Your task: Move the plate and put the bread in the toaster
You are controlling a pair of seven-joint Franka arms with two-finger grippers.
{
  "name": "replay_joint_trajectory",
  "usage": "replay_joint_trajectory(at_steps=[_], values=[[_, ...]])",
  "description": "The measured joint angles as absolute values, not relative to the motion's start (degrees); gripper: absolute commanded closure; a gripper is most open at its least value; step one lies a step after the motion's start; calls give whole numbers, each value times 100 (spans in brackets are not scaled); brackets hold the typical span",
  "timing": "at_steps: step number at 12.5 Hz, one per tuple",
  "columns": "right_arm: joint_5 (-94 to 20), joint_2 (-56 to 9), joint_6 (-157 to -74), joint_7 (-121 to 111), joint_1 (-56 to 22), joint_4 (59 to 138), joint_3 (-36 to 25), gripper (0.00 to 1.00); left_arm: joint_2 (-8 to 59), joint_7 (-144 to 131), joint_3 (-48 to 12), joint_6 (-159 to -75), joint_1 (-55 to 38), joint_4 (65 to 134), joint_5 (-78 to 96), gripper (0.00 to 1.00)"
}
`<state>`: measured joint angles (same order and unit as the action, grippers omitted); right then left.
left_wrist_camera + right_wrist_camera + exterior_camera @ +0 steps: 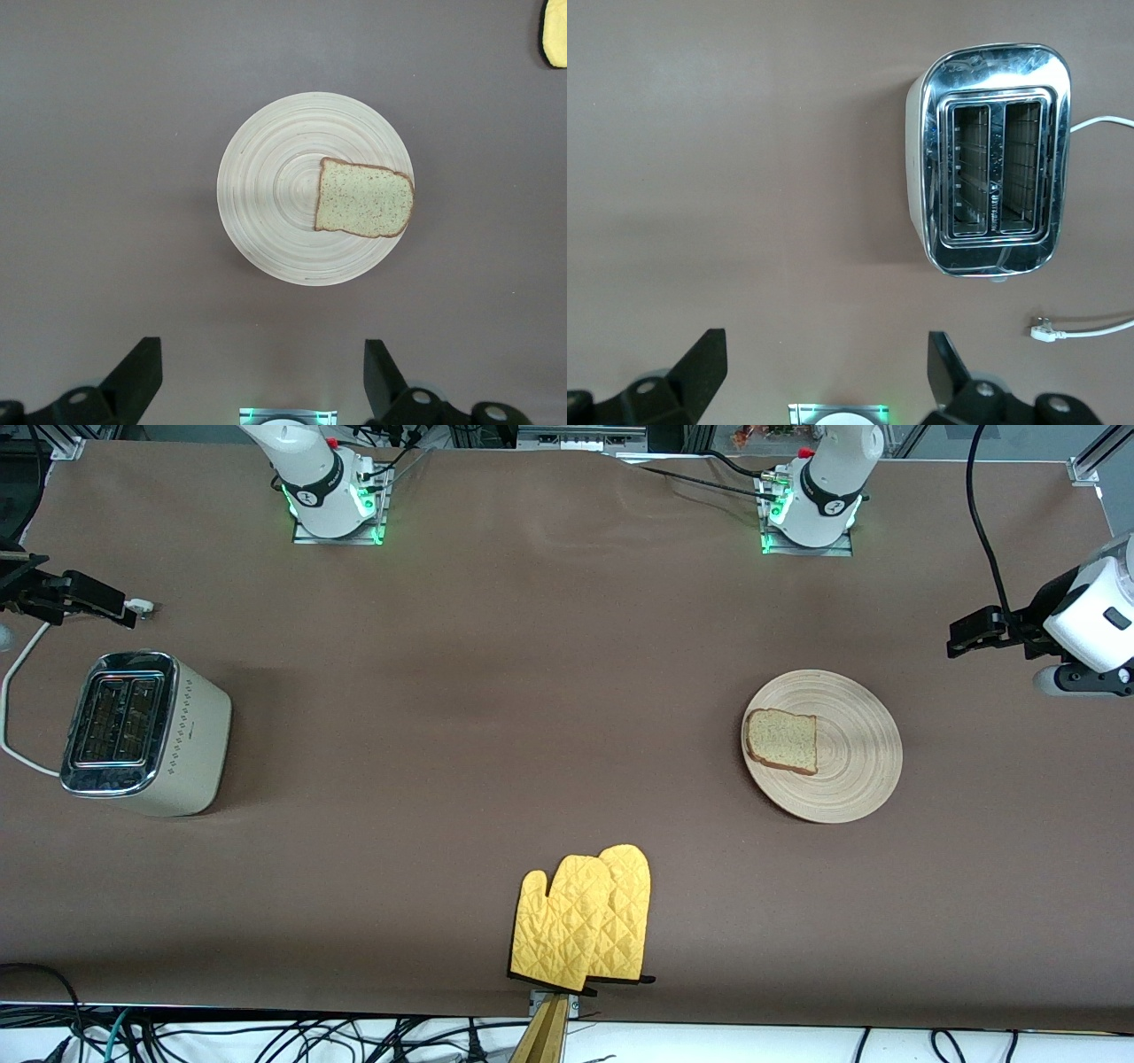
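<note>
A pair of yellow quilted oven mitts [582, 923] with black trim lies overlapping on the brown table [496, 708], at its edge nearest the front camera, about midway between the two ends. A tangle of black cables [266, 1038] runs below that edge.

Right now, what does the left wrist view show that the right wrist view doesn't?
Only the left wrist view shows the plate with the bread lying on it, plus a corner of a yellow oven mitt. Only the right wrist view shows the toaster, both slots empty, and its unplugged cord. Both show brown table and an open gripper, left gripper and right gripper, holding nothing.
</note>
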<state>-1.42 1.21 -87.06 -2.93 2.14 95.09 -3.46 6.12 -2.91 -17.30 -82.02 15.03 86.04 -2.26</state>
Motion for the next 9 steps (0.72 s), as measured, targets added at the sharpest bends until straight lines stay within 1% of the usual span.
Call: replay_joint_trajectory(at_steps=[9], values=[[-142,121,-8718,-293,214,9508,-343,0,608,-336,-1744,-8202,1500,8607,-226,0]])
